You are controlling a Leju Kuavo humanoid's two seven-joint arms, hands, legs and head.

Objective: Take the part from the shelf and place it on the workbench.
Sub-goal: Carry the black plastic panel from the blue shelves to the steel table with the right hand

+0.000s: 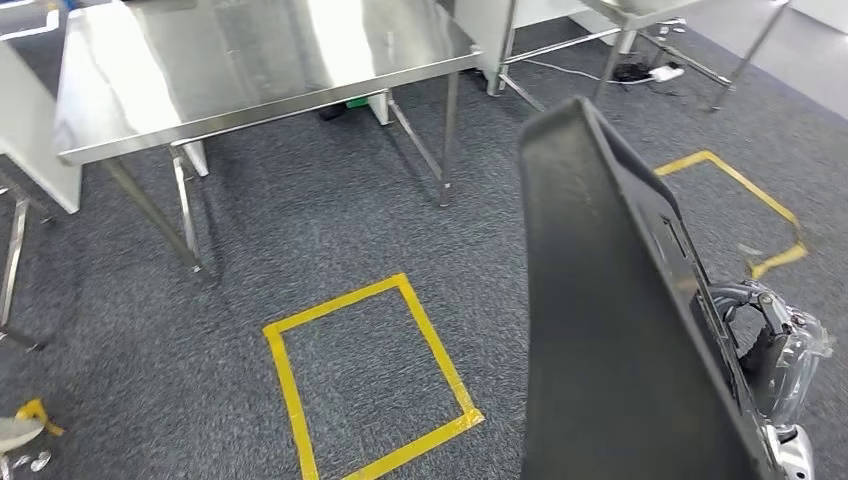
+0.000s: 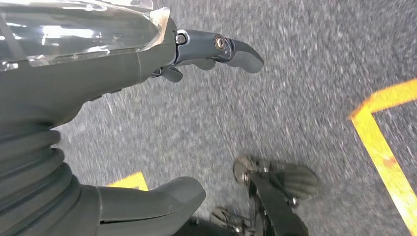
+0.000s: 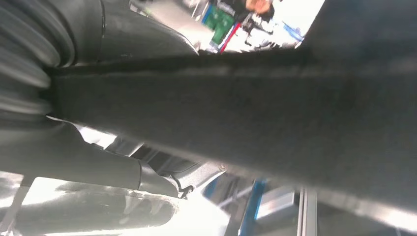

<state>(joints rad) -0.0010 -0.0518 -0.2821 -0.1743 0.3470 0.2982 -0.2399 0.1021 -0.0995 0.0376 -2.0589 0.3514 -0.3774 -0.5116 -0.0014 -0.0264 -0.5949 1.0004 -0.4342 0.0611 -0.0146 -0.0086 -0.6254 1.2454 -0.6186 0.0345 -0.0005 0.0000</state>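
A: From the head, where is the part sitting?
B: The black part (image 1: 610, 330) is held up in the right hand (image 1: 775, 355), well short of the steel surface (image 1: 250, 70).
A: And the left wrist?
B: The left hand (image 2: 147, 64) is hanging over carpet, fingers (image 2: 231, 49) released.
A: Right wrist?
B: The right hand's fingers (image 3: 113, 167) are grasping the part.

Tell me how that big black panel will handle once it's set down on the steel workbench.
The black panel looks rigid: it is held tilted without sagging. Broad and thin, it would probably tip if stood on edge. The workbench top is polished, so it may slide.
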